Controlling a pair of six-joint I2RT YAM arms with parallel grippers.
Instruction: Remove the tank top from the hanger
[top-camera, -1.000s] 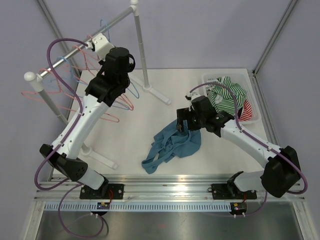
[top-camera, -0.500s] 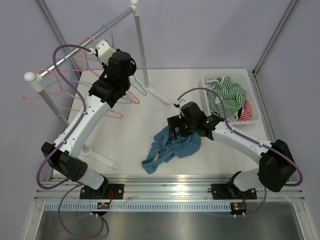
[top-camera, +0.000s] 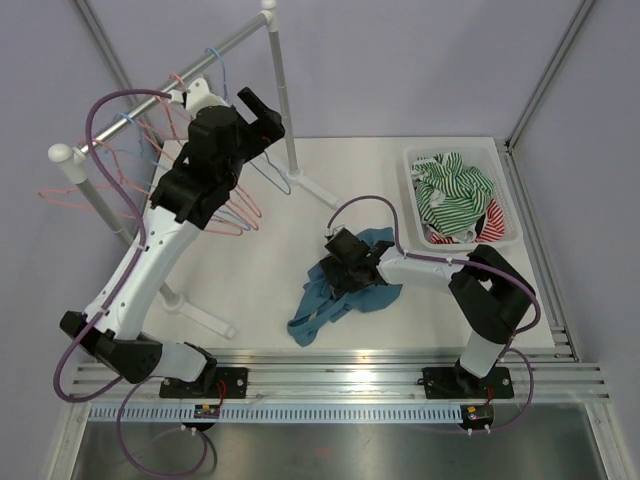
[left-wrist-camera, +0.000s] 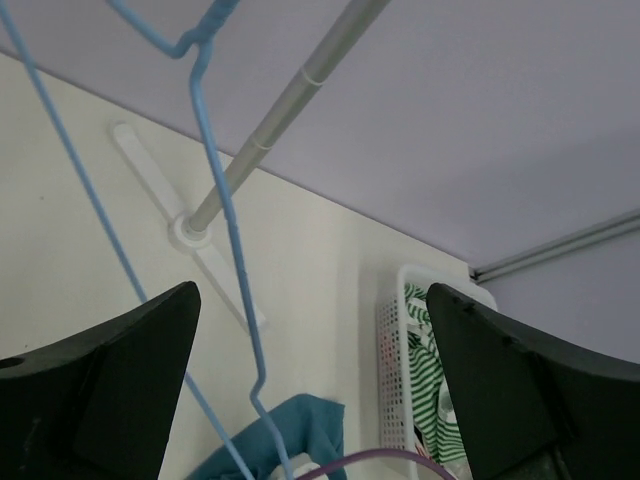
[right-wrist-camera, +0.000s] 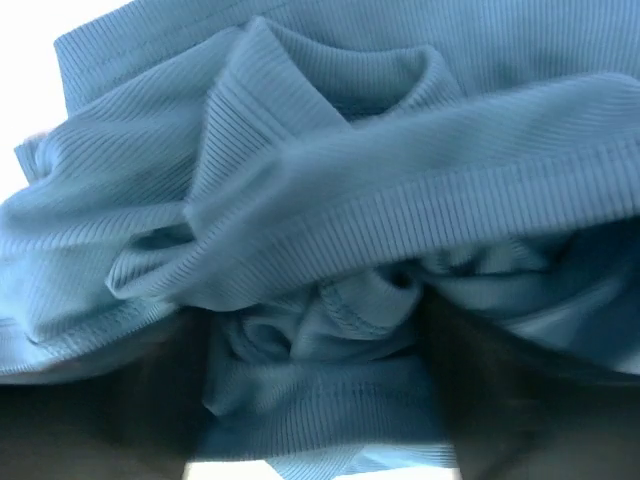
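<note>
The teal tank top (top-camera: 345, 288) lies crumpled on the table, off any hanger. My right gripper (top-camera: 343, 258) is pushed down into it. In the right wrist view its ribbed fabric (right-wrist-camera: 330, 200) fills the picture, and a bunch of it sits inside the right gripper (right-wrist-camera: 312, 400), whose dark fingers stand apart on either side. My left gripper (top-camera: 262, 108) is raised beside the rail, open and holding nothing. The blue wire hanger (left-wrist-camera: 232, 240) hangs bare in front of the left gripper (left-wrist-camera: 310, 400), touching neither finger.
A clothes rail (top-camera: 200, 60) on white posts (top-camera: 282, 90) crosses the back left, with several pink hangers (top-camera: 100, 190) on it. A white basket (top-camera: 512, 238) of striped clothes stands at the back right, also seen as the basket (left-wrist-camera: 392, 350) in the left wrist view.
My left gripper has opened, let go of the blue hanger and stayed beside the rail. My right gripper has moved left and down into the tank top, its jaws narrowing.
</note>
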